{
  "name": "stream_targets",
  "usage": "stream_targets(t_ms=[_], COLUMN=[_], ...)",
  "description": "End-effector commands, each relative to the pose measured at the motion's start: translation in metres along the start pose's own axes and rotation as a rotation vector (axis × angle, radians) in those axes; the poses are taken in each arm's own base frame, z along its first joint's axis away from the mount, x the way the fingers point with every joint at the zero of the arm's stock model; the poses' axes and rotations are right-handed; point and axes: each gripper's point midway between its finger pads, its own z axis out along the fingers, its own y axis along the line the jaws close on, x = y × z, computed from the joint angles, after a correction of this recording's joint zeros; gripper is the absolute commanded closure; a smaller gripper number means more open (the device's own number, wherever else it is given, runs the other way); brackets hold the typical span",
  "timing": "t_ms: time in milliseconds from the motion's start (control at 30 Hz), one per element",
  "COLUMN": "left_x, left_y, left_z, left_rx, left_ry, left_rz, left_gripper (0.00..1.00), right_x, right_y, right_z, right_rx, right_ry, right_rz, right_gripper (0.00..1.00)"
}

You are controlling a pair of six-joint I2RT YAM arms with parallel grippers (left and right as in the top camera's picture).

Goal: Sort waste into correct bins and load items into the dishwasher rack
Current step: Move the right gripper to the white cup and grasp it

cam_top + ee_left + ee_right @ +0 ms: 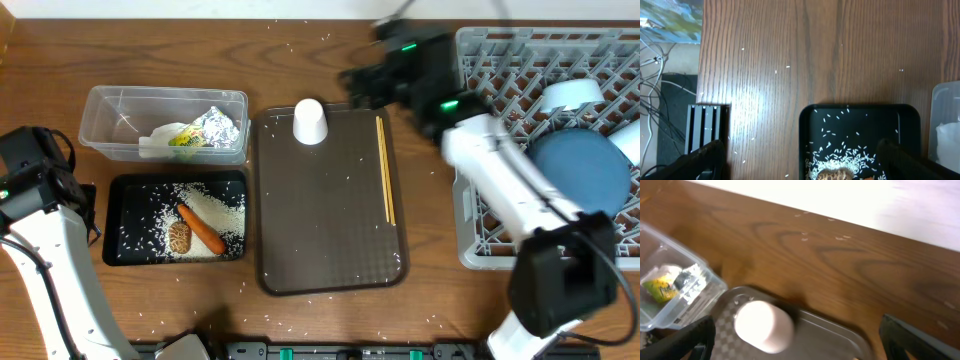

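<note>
I am at the loading step. My right hand (pixel 799 342) is wide open and empty. The white cup (pixel 763 326) stands on the brown tray (pixel 330 230), lower left in my wrist view. Next I must lower around it and close. My left hand (pixel 805 162) is open and empty too.

Right end effector (pixel 352 82) w/ motion blur; rack (pixel 478 60) partly off-frame.

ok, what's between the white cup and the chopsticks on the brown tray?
Only bare tray lies between the white cup and the chopsticks; the overhead view shows it.
</note>
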Motion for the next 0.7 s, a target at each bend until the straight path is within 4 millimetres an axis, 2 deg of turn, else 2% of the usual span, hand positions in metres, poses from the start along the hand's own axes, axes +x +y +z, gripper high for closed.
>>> stream_targets(t_ms=[0, 233, 500, 667], left_x=[-0.001, -0.001, -0.001, -0.001], left_y=[0.002, 0.002, 0.002, 0.002], left_z=[0.000, 0.000, 0.000, 0.000], left_rx=[-0.007, -0.007, -0.007, -0.007], left_ry=[-0.004, -0.004, -0.004, -0.004], left_rz=[-0.009, -0.009, -0.009, -0.009], left_gripper=[0.02, 0.02, 0.02, 0.02], right_x=[0.024, 0.058, 0.076, 0.101], right_y=[-0.008, 0.020, 0.046, 0.058], right_z=[0.029, 0.064, 0.082, 0.100], right_rx=[0.170, 0.095, -0.004, -0.064], right_ry=[0.034, 0.087, 0.103, 0.141], right_rz=[-0.061, -0.085, -0.044, -0.035], right_gripper=[0.01, 0.01, 0.01, 0.01])
